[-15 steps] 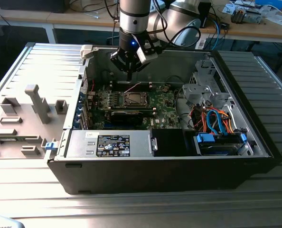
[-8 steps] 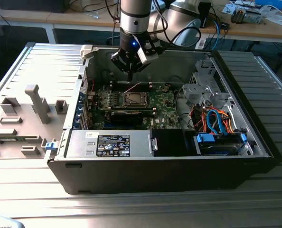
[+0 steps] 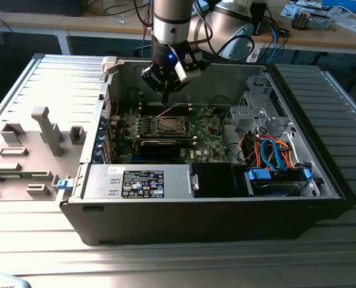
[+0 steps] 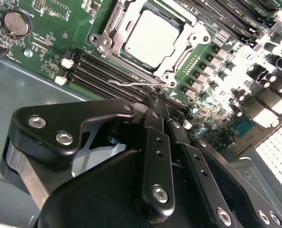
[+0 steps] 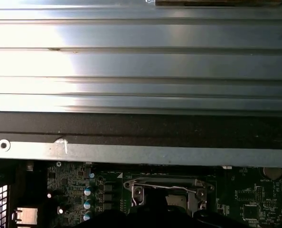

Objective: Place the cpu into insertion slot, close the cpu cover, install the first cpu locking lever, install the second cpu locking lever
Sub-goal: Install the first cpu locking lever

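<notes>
In the second wrist view the cpu point(image 4: 150, 38) lies flat in the insertion slot point(image 4: 103, 43), its silver top showing. The cpu cover point(image 4: 192, 40) is down around it as a silvery frame. One thin wire locking lever point(image 4: 131, 83) runs along the socket's edge, slightly raised, and shows as a slanted line point(image 3: 166, 111) in the exterior view. My gripper point(image 4: 154, 97) is shut, with its tips right at that lever's end; whether they touch it is unclear. In the exterior view the gripper point(image 3: 164, 95) hangs just behind the socket point(image 3: 169, 125).
The open computer case point(image 3: 100, 198) lies on a ribbed grey table point(image 3: 40, 78). A labelled power-supply box point(image 3: 143, 182) sits along the front, and a drive cage with orange and blue cables point(image 3: 274, 150) fills the exterior view's right. Memory slots point(image 4: 96, 71) lie close to the fingers.
</notes>
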{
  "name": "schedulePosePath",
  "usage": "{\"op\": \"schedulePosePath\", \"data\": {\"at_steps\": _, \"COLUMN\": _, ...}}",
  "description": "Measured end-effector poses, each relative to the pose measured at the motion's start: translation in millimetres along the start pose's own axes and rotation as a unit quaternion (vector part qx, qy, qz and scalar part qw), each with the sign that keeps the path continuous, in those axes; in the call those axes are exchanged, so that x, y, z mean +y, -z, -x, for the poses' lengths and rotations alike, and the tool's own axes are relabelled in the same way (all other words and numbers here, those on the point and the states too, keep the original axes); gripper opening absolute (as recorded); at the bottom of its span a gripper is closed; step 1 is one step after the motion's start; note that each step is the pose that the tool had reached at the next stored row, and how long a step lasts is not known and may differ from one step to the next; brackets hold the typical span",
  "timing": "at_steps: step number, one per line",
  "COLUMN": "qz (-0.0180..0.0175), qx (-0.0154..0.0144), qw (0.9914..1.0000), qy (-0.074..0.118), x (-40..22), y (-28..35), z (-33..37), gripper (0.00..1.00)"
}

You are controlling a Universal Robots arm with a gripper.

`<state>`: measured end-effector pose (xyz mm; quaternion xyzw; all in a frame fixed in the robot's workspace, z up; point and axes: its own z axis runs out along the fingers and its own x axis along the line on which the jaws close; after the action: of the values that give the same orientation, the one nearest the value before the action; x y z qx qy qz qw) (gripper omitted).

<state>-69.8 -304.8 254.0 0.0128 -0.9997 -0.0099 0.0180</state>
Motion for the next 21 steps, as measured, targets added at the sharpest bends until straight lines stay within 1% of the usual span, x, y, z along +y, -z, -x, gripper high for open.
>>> {"op": "schedulePosePath", "data": {"at_steps": 3, "qz": 0.0, "qx": 0.0, "qw": 1.0, "qy": 0.0, "x": 0.6, "y": -3.5, "z": 0.3, "gripper": 0.11}}
{"op": "schedulePosePath", "data": {"at_steps": 5, "qz": -0.0001, "qx": 0.0001, "qw": 1.0, "qy": 0.003, "x": 2.0, "y": -8.3, "z": 0.5, "gripper": 0.11}}
{"op": "schedulePosePath", "data": {"at_steps": 6, "qz": -0.0002, "qx": 0.0002, "qw": 0.99993, "qy": 0.012, "x": 2.3, "y": -10.5, "z": 0.6, "gripper": 0.11}}
{"op": "schedulePosePath", "data": {"at_steps": 9, "qz": -0.0003, "qx": 0.0007, "qw": 0.99953, "qy": 0.031, "x": 2.7, "y": -13.1, "z": 0.6, "gripper": 0.11}}
{"op": "schedulePosePath", "data": {"at_steps": 14, "qz": 0.0002, "qx": 0.0007, "qw": 0.99952, "qy": 0.031, "x": 3.4, "y": -18.7, "z": 1.0, "gripper": 0.11}}
{"op": "schedulePosePath", "data": {"at_steps": 19, "qz": 0.0003, "qx": 0.0007, "qw": 0.99962, "qy": 0.027, "x": 3.4, "y": -25.9, "z": 1.4, "gripper": 0.11}}
{"op": "schedulePosePath", "data": {"at_steps": 21, "qz": 0.0003, "qx": 0.0007, "qw": 0.99965, "qy": 0.027, "x": 3.4, "y": -27.5, "z": 1.6, "gripper": 0.11}}
